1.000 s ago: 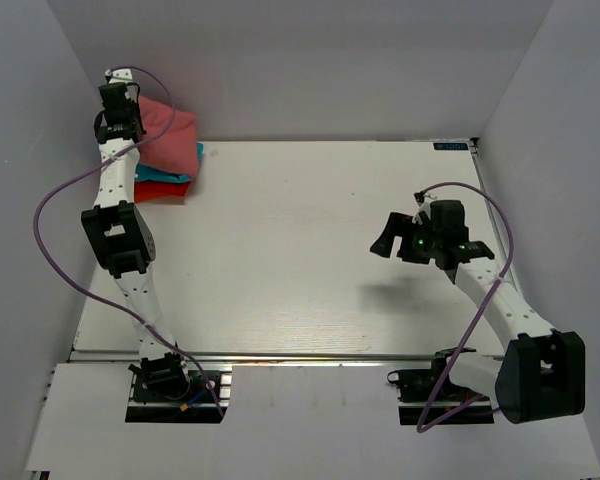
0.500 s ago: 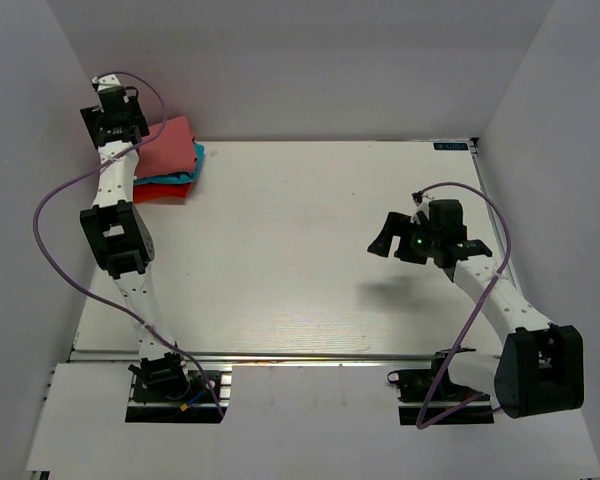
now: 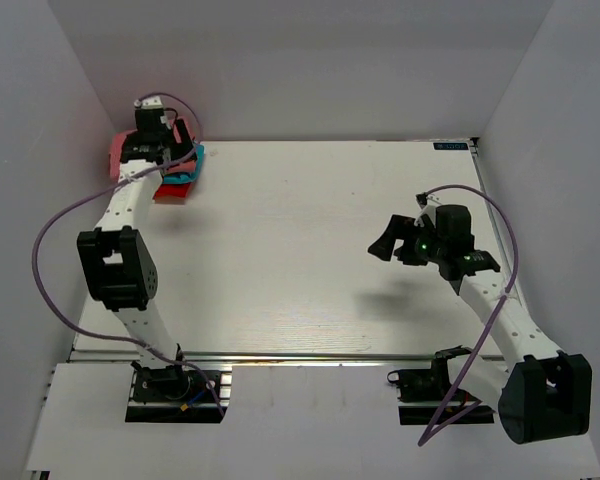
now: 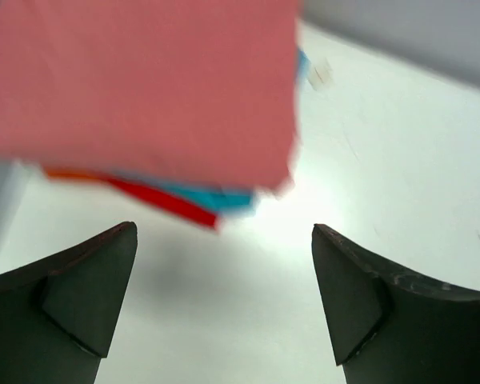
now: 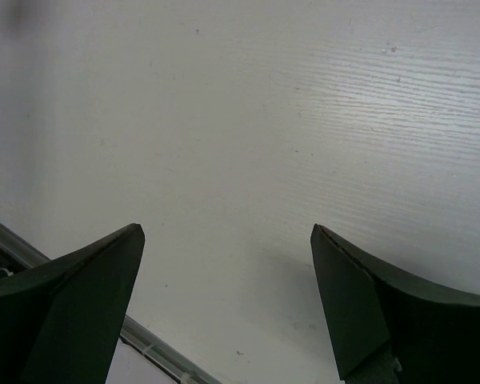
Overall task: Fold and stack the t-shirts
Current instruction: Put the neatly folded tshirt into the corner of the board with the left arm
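Observation:
Three folded t-shirts lie stacked in the table's far left corner. The salmon-pink one point(image 3: 113, 156) point(image 4: 144, 80) is on top, the turquoise one point(image 3: 191, 166) point(image 4: 218, 198) under it, and the orange-red one point(image 3: 170, 193) point(image 4: 170, 202) at the bottom. My left gripper point(image 3: 177, 150) point(image 4: 224, 240) hovers over the stack's near edge, open, with nothing between its fingers. The left arm hides much of the stack from above. My right gripper point(image 3: 384, 240) point(image 5: 224, 240) hangs open and empty above bare table at the right.
White enclosure walls point(image 3: 40, 150) stand close behind and left of the stack. A metal rail point(image 3: 310, 357) point(image 5: 144, 340) runs along the table's near edge. Purple cables point(image 3: 55, 215) loop beside both arms.
The left gripper has opened and let go of the pink t-shirt, which now lies on the stack. The left wrist has swung rightward. The right arm has barely moved.

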Available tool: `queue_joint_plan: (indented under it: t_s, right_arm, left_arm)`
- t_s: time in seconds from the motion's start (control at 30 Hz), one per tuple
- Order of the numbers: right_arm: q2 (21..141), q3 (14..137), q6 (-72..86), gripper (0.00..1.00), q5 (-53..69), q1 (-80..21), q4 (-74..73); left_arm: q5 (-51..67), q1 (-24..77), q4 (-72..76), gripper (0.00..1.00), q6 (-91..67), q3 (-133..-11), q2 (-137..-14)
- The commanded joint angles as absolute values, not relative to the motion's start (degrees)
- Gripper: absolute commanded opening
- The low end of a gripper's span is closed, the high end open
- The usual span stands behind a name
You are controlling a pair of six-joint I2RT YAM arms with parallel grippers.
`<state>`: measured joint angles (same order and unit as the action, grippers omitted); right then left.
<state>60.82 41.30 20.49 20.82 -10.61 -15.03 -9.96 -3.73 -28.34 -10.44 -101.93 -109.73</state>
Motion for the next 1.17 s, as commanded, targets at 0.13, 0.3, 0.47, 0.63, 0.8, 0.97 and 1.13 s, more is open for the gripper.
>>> queue_joint_plan:
  t_s: [0.13, 0.3, 0.47, 0.63, 0.8, 0.97, 1.13]
  right_arm:
    - [57.5, 36.9, 21.3, 0.90, 21.4, -10.6, -12.2]
    - [56.5, 36.0, 21.0, 0.90, 19.7, -10.6, -12.9]
    - [56.5, 34.7, 21.2, 0.90, 18.6, -10.5, -12.8]
    - [56.5, 32.8, 22.1, 0.90, 17.4, -10.5, -12.0]
    - [56.8, 31.4, 23.5, 0.90, 15.8, -10.5, -11.5]
    - [56.3, 28.9, 24.8, 0.90, 15.2, -10.5, -9.1]
    - [54.8, 27.9, 25.4, 0.90, 14.9, -10.5, -7.6]
  left_arm:
    - [-10.6, 8.2, -26.2, 1.00, -21.5, -75.7, -84.3]
    - [-17.3, 19.7, -29.2, 1.00, -26.2, -66.1, -78.8]
    - [-20.5, 30.2, -29.2, 1.00, -29.5, -60.8, -77.5]
    - [-29.3, 37.6, -37.7, 1.00, -33.0, -63.7, -78.2]
    - [-30.0, 41.2, -35.3, 1.00, -33.6, -62.4, -77.4]
    - [-30.5, 43.6, -35.2, 1.00, -33.0, -63.5, -79.7]
    - [-31.0, 44.8, -32.9, 1.00, -31.9, -63.6, -78.1]
